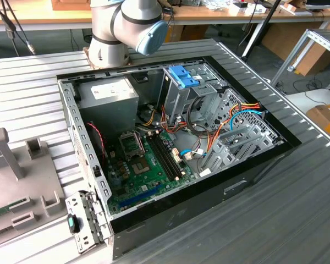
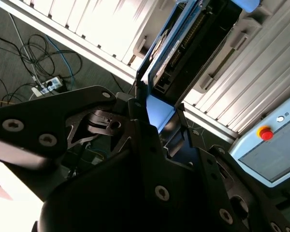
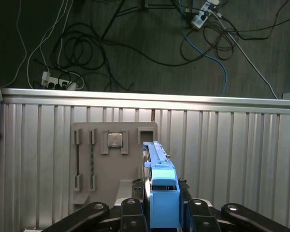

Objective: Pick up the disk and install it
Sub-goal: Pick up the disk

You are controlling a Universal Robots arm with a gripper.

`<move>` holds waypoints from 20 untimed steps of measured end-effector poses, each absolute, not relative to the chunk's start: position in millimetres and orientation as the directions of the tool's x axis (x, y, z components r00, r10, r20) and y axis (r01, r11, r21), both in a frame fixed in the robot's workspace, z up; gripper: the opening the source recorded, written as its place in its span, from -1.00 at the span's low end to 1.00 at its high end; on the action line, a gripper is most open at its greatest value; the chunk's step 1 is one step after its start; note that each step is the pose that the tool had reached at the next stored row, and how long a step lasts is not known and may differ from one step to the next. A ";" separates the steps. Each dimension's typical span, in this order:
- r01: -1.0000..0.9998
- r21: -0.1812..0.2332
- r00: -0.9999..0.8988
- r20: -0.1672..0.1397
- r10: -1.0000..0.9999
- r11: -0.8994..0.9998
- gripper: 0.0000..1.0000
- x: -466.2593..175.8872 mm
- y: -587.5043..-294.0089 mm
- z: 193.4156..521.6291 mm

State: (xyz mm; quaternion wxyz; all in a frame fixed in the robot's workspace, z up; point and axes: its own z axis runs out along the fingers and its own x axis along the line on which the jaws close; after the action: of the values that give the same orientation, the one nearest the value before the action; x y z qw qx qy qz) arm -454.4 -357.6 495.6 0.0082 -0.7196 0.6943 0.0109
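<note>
The black metal gripper (image 3: 163,209) is clamped on the disk (image 3: 160,186) — a flat dark grey drive in bright blue plastic rails, standing on edge between the fingers and reaching away from the wrist. Below it lies a pale grey moulded fixture plate (image 3: 106,179) with slots and a small square silver chip (image 3: 115,140); whether disk and plate touch I cannot tell. The plate rests on a ribbed aluminium table (image 3: 232,154). Beyond its edge is a dark floor (image 3: 154,43) strewn with cables. In the exterior view an open black computer case (image 1: 225,190) shows its green motherboard (image 1: 143,165).

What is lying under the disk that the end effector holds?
A grey fixture plate on the ribbed table, carrying a small square chip. The disk covers the plate's part beneath it.
</note>
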 end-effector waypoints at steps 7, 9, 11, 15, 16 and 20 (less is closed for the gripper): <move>-0.999 0.003 0.036 -0.027 -0.999 -0.036 -0.27 -454.4 -357.6 499.4; -0.999 0.003 0.036 -0.027 -0.999 -0.036 -0.27 -454.4 -357.6 499.6; -0.999 0.003 0.036 -0.027 -0.999 -0.036 -0.27 -454.2 -357.5 499.5; -0.999 0.003 0.036 -0.027 -0.999 -0.036 -0.27 -445.0 -357.6 499.6; -0.999 0.003 0.036 -0.027 -0.999 -0.036 -0.27 -442.7 -357.6 499.7; -0.999 0.003 0.036 -0.027 -0.999 -0.036 -0.27 -436.2 -357.6 499.7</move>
State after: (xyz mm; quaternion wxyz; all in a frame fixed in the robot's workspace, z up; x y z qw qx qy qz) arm -436.2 -357.6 499.7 0.0083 -0.7196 0.6943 0.0109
